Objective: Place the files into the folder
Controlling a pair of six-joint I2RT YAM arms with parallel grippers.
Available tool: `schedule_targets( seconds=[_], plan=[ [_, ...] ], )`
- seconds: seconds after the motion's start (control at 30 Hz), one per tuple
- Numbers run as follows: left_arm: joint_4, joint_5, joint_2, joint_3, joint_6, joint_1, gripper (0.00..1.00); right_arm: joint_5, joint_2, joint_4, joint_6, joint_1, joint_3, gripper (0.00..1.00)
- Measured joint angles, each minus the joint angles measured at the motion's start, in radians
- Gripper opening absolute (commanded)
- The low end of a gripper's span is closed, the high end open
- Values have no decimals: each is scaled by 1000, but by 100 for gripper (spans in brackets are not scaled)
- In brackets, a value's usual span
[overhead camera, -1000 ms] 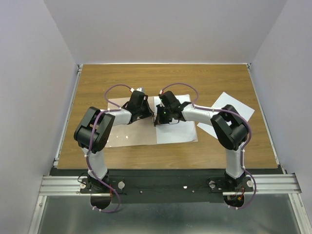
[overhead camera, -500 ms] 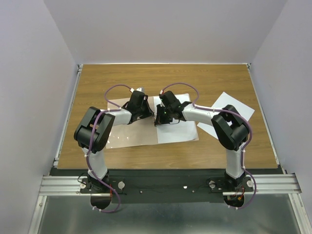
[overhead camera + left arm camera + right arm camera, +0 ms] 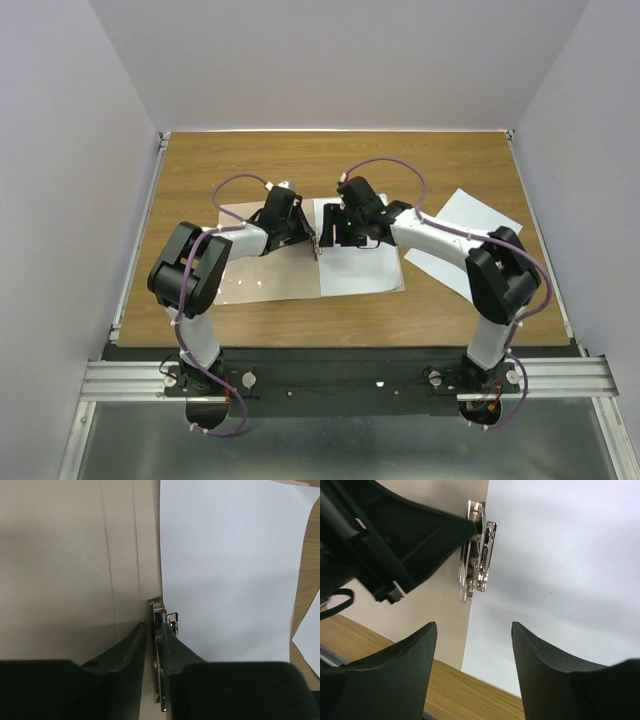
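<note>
The folder [image 3: 260, 285] is showing plain pinkish tan, its clip [image 3: 159, 625] gleaming silver; the middle sheet [image 3: 365, 270] and the right-hand sheet [image 3: 480, 213] are lying blank white, and the table [image 3: 330, 160] is showing brown wood grain.

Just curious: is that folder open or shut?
Open: the folder lies spread flat, clip at its spine, a sheet on the right half.

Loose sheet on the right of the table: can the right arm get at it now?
Probably yes. The right claw is open and empty above the folder. The loose sheet lies flat on the table beside it, nothing on top; only the arm's own forearm crosses above it.
</note>
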Motion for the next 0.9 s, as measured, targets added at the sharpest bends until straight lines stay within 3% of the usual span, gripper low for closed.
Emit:
schedule_targets(
  seconds=[0.03, 0.2, 0.3, 0.57, 0.8, 0.9],
  plan=[
    [-9, 1, -9, -3, -2, 0, 45, 6, -22, 0, 1, 0, -3, 72],
    [-67, -2, -56, -7, 6, 0, 64, 60, -121, -6, 5, 0, -43, 75],
    [-99, -5, -100, -7, 8, -2, 92, 97, -157, -19, 6, -3, -65, 79],
    [-174, -80, -340, -61, 1, -3, 94, 158, -171, -58, -34, -9, -78, 79],
    [-290, -306, -715, -225, -61, 21, 94, 227, 68, -63, -86, 61, 129, 73],
    [-335, -361, -807, -292, -87, 41, 94, 241, 165, -59, -99, 84, 210, 72]
  ],
)
